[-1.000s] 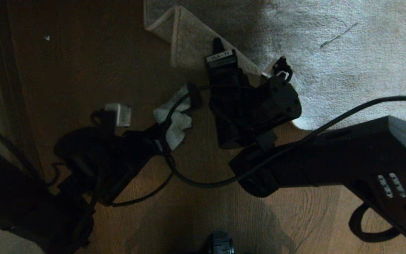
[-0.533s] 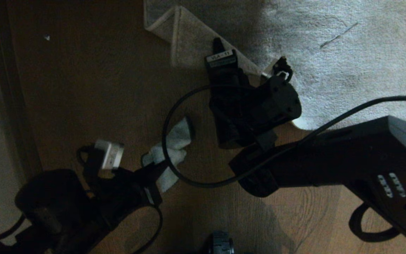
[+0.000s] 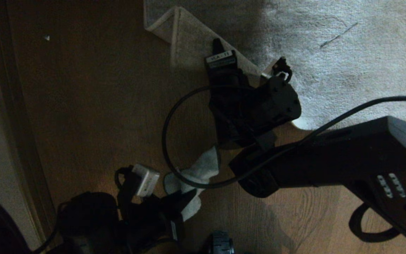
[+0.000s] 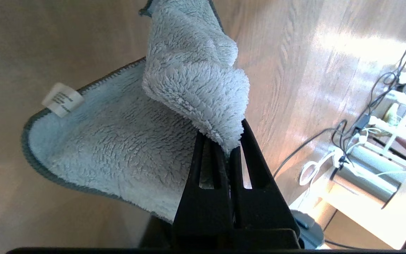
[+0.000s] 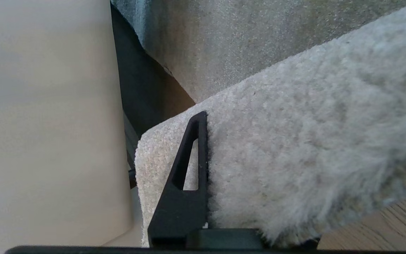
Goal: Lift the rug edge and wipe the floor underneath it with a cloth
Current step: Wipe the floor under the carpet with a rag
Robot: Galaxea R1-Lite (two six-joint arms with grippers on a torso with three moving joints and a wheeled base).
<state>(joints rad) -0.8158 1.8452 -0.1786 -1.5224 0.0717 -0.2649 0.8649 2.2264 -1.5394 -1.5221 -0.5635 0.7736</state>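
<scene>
My left gripper [image 3: 185, 197], clamped on the cloth [image 3: 197, 173], has moved back toward me, lifting it up off the floor [image 3: 93, 106], while my right gripper [image 5: 203, 148] pins the rug edge [image 3: 189, 38] up.

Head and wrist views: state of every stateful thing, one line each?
rug edge: lifted, corner folded back, paler backing showing.
right gripper: shut on the rug edge, holding it up.
cloth: bunched, pinched at one fold, the rest hanging loose.
left gripper: shut on the cloth, low near the robot, away from the rug.
floor: bare beside the raised edge, nothing touching it there.
</scene>
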